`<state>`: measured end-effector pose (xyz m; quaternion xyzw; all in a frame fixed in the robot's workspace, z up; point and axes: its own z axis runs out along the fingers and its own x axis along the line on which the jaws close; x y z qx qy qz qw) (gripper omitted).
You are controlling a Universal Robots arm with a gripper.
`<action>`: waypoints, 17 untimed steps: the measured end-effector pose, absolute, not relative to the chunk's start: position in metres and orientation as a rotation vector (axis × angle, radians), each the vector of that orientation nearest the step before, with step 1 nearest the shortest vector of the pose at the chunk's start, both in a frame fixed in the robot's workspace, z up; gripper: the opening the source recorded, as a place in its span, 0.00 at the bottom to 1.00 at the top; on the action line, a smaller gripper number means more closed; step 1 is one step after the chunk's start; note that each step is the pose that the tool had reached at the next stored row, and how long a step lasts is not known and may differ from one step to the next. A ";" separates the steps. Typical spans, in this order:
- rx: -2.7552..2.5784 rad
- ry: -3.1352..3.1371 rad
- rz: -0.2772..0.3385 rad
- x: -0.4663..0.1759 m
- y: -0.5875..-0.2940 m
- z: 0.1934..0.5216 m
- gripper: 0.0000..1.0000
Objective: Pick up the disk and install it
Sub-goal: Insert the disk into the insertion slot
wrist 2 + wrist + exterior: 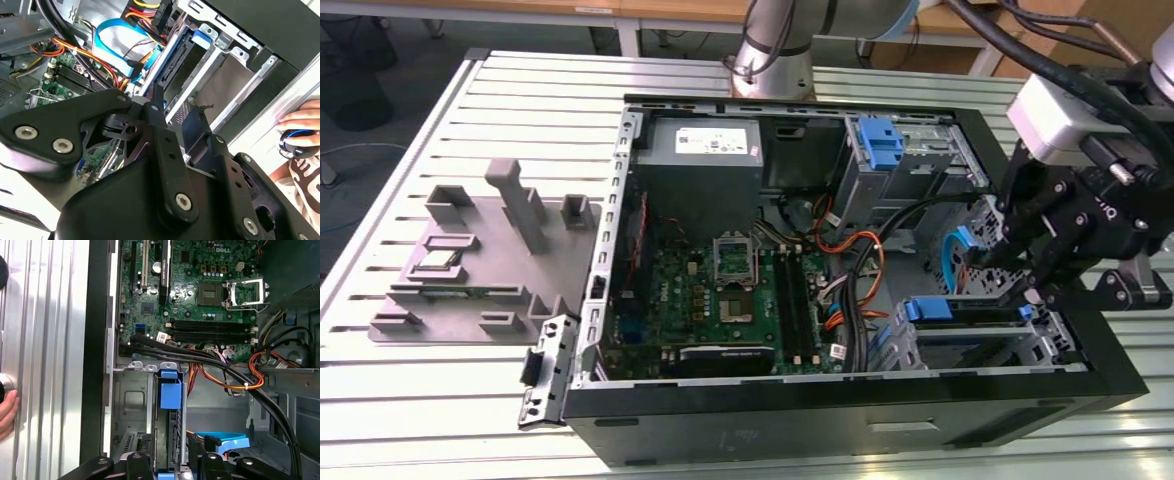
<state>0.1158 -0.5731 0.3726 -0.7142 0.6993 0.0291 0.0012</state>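
Observation:
The disk stands on edge inside the drive bay at the case's corner, its blue carrier tab facing the motherboard. In the exterior view the disk lies in the bay at the lower right of the open computer case. My gripper hangs just above the disk's far end. In both wrist views the gripper straddles that end, its black fingers standing on either side with small gaps, open. The disk's dark side with its blue rail shows beyond the fingertips.
Black, orange and blue cables run beside the bay over the motherboard. A second blue bracket sits in the upper cage. A grey fixture block stands on the slatted table at the exterior view's left. A person's hand rests nearby.

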 end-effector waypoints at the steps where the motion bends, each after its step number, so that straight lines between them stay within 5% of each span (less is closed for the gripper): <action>1: -2.242 2.195 0.091 0.116 -0.572 0.372 0.42; 17: -2.242 2.195 0.091 0.116 -0.563 0.367 0.42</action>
